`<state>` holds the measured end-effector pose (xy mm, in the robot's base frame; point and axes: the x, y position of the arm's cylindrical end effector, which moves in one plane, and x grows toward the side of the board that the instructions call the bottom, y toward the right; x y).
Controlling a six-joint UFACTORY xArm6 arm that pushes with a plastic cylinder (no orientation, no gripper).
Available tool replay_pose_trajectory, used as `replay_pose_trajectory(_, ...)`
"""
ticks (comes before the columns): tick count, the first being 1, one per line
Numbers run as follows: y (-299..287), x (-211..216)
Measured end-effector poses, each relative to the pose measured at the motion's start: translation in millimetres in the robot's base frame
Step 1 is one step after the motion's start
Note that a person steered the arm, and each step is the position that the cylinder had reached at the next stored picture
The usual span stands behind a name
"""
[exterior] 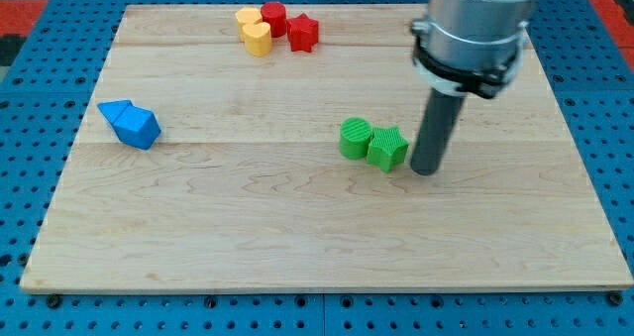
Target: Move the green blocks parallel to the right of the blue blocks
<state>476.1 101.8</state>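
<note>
Rod [437,128] near-vertical, descending from arm housing [468,29] right of board's centre. Green blocks [373,143] right of centre: rounded one left, angular one right, pair's long axis left-right. My tip [425,169] just right of angular green block, seemingly touching; holds nothing. Blue blocks [130,123] close together at left. Yellow blocks [254,30] and red blocks [289,26] at far edge.

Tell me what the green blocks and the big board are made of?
The green blocks look like plastic: bright, even colour, with fine ridges on top, maybe printed. The board looks like pale wood, with grain lines and plank seams, a smooth matte finish. My tip sits just to the view's right of the green blocks.
</note>
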Motion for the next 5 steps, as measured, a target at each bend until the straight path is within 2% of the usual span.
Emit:
replay_pose_trajectory(1,-39,-20)
replay_pose_trajectory(3,-104,-28)
replay_pose_trajectory(4,-48,-32)
replay_pose_trajectory(5,-49,-59)
